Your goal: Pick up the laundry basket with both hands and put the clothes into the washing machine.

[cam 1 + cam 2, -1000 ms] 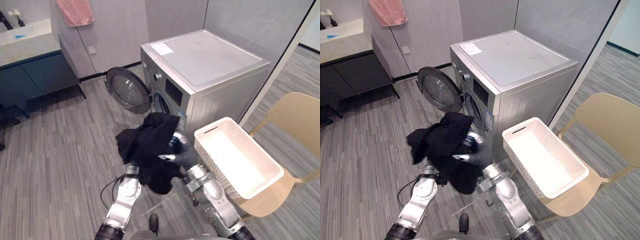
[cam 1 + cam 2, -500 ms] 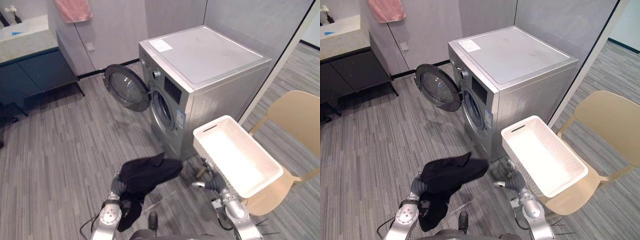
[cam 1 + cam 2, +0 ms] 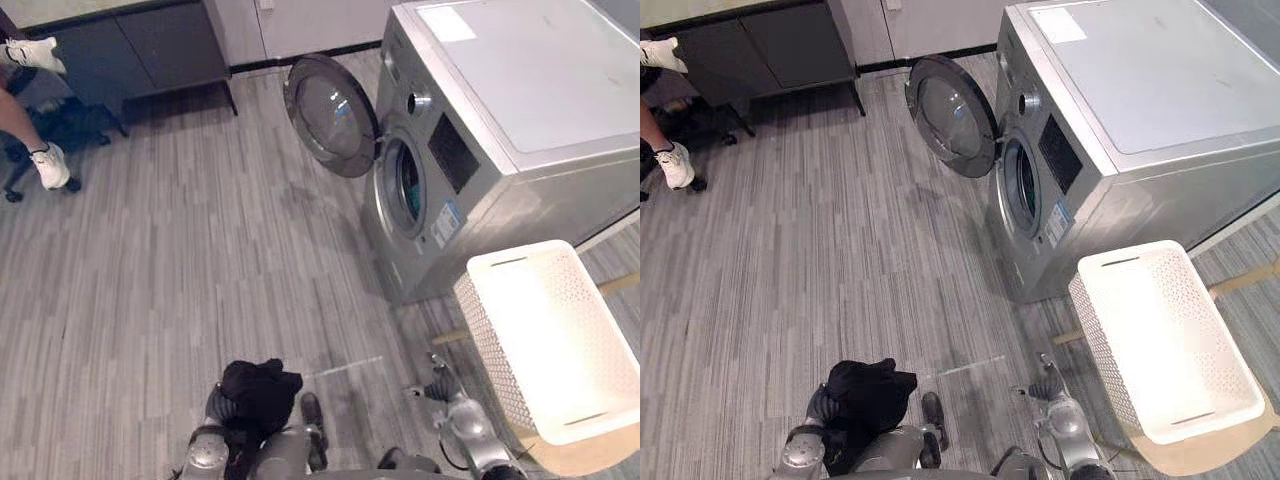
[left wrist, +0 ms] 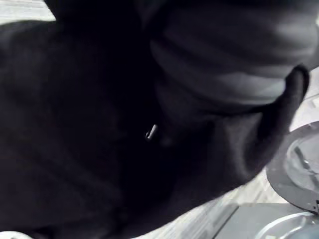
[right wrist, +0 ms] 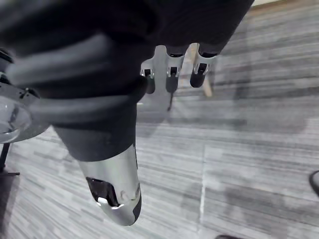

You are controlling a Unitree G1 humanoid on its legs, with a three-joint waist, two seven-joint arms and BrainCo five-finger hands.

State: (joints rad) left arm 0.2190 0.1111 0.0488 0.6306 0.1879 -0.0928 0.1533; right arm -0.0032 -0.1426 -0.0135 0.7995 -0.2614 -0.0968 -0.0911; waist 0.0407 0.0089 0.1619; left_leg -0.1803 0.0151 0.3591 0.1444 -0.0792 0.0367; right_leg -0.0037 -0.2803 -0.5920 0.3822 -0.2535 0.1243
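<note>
Raised at the washer in both hands a second ago, the black clothes now sit bunched low on the left hand alone.
Cloth covers that hand's fingers, so their grip cannot be told; the right hand hangs apart from the bundle, fingers straight and side by side, holding nothing. Both are well short of the washing machine, whose round door stands swung open. The white laundry basket rests on a tan chair just beside the machine. Grey plank floor runs back to a dark cabinet, near a person's legs in white shoes.
</note>
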